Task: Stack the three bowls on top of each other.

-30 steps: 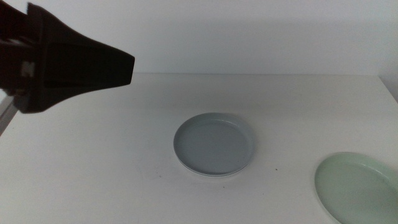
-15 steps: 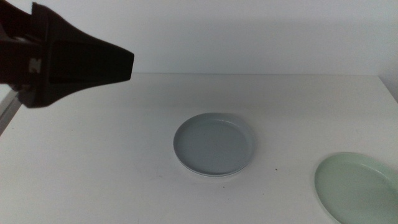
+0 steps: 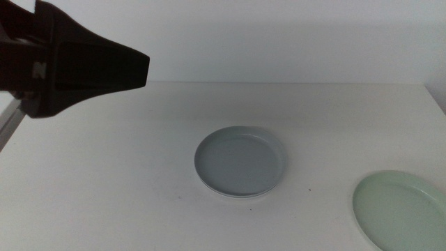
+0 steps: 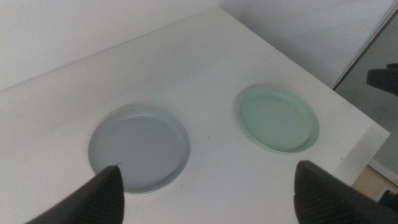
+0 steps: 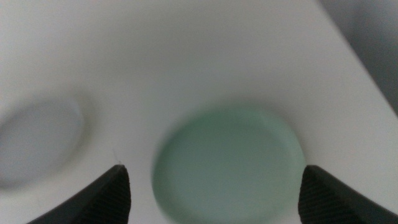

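The grey-blue bowl (image 3: 239, 160) sits at the table's middle, nested on the white bowl, of which only a thin pale rim (image 3: 235, 198) shows at the front. The pale mint green bowl (image 3: 402, 210) lies alone at the front right, partly cut by the picture's edge. My left gripper (image 4: 208, 167) is open and empty, high above the table's left side, and appears as a big dark shape (image 3: 83, 70) in the middle view. My right gripper (image 5: 214, 168) is open and empty above the mint bowl (image 5: 229, 163); that view is blurred.
The white table (image 3: 125, 167) ends close to the mint bowl (image 4: 278, 118) on the right, with a drop beyond its edge (image 4: 367, 134). A dark part (image 4: 383, 78) shows past that edge. A pale wall (image 3: 279, 42) stands behind the table.
The left arm has shifted slightly up in the middle view. The bowls have not moved.
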Action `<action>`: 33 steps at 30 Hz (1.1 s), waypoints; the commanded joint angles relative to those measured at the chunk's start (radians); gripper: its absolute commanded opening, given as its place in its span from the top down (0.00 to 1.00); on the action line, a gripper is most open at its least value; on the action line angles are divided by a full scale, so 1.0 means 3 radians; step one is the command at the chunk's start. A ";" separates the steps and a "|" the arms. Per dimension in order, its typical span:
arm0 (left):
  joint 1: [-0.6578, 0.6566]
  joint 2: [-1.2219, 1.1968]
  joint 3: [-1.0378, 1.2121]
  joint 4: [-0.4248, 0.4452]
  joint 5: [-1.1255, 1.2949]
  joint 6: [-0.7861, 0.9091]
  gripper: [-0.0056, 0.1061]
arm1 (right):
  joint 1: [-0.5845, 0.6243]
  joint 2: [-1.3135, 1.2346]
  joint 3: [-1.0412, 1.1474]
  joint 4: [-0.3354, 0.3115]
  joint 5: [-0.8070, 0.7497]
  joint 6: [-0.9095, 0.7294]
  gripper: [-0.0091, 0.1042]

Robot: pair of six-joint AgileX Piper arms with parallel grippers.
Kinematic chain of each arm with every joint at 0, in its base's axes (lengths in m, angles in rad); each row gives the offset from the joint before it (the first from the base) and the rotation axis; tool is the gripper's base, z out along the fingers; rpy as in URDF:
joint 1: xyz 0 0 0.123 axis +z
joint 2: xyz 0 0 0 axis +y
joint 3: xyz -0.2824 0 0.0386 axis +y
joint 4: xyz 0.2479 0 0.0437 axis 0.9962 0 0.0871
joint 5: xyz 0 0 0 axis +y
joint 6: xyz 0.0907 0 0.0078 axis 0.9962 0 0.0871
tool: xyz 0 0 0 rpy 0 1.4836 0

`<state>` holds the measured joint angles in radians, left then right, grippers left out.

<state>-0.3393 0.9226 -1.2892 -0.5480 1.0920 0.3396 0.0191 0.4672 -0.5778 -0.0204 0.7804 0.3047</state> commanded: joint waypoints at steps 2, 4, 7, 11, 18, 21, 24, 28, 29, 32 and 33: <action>-0.0001 -0.0003 0.0001 -0.0007 -0.0055 0.0003 0.11 | -0.0030 0.0442 -0.0550 -0.0031 0.1038 0.0028 0.10; -0.0001 -0.0003 0.0001 -0.0007 -0.0055 0.0003 0.11 | -0.0030 0.0636 -0.0733 -0.0024 0.1241 0.0028 0.10; -0.0001 -0.0003 0.0001 -0.0007 -0.0055 0.0003 0.11 | -0.0030 0.0787 -0.0768 0.0000 0.1267 0.0028 0.10; -0.0001 -0.0003 0.0001 -0.0007 -0.0054 0.0010 0.11 | -0.0030 0.0862 -0.0768 -0.0069 0.1250 0.0028 0.10; -0.0001 -0.0003 0.0001 -0.0004 -0.0061 0.0004 0.11 | -0.0030 0.0999 -0.0768 -0.0276 0.1252 0.0158 0.10; -0.0001 -0.0003 0.0001 -0.0004 -0.0061 0.0004 0.11 | -0.0030 0.1339 -0.0768 -0.0430 0.1283 0.0158 0.11; -0.0001 -0.0003 0.0001 -0.0004 -0.0061 0.0004 0.11 | -0.0032 0.1768 -0.0768 -0.0493 0.1250 0.0152 0.13; -0.0001 -0.0003 0.0001 -0.0004 -0.0061 0.0010 0.11 | -0.0307 0.2417 -0.0768 -0.0507 0.0772 0.0187 0.16; -0.0001 -0.0003 0.0001 -0.0004 -0.0061 0.0010 0.11 | -0.0411 0.2554 -0.0768 -0.0440 0.0696 0.0123 0.17; -0.0001 -0.0003 0.0001 -0.0004 -0.0061 0.0010 0.11 | -0.0809 0.2997 -0.0768 -0.0109 0.0459 -0.0217 0.21; -0.0001 -0.0003 0.0001 -0.0004 -0.0061 0.0004 0.11 | -0.0916 0.3134 -0.0768 0.0022 0.0360 -0.0360 0.22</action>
<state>-0.3393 0.9226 -1.2892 -0.5480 1.0842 0.3396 -0.2079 1.3704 -0.8018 -0.0599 0.9312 0.2548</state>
